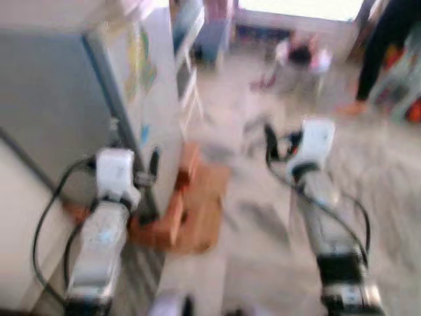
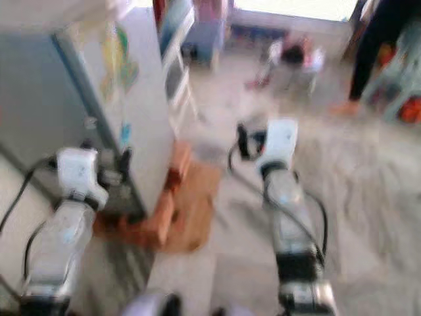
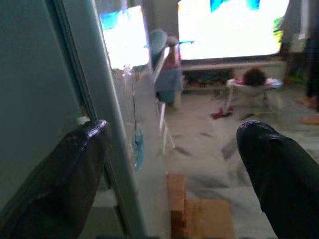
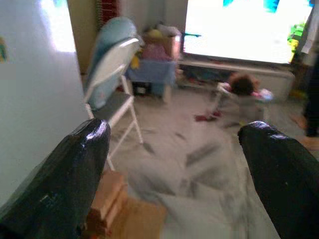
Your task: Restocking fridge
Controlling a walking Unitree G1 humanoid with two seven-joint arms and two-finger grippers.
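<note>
fridge [image 1: 141,85] corner left, floor [image 1: 263,230] right

The fridge [image 1: 148,85] is grey on its side with a grey front, and it carries yellow, green and blue stickers [image 1: 140,62]. The floor [image 1: 368,164] is pale marble with grey veining. Beside the fridge lie orange-brown bricks [image 1: 184,178] and a tan cardboard sheet [image 1: 207,210]. The chair [image 4: 112,69] has a white frame and a light blue back. A person [image 1: 388,39] stands in black clothing. Both arms are silver with white wrist housings and black cables; the fingers [image 3: 60,184] are glossy black.
</note>
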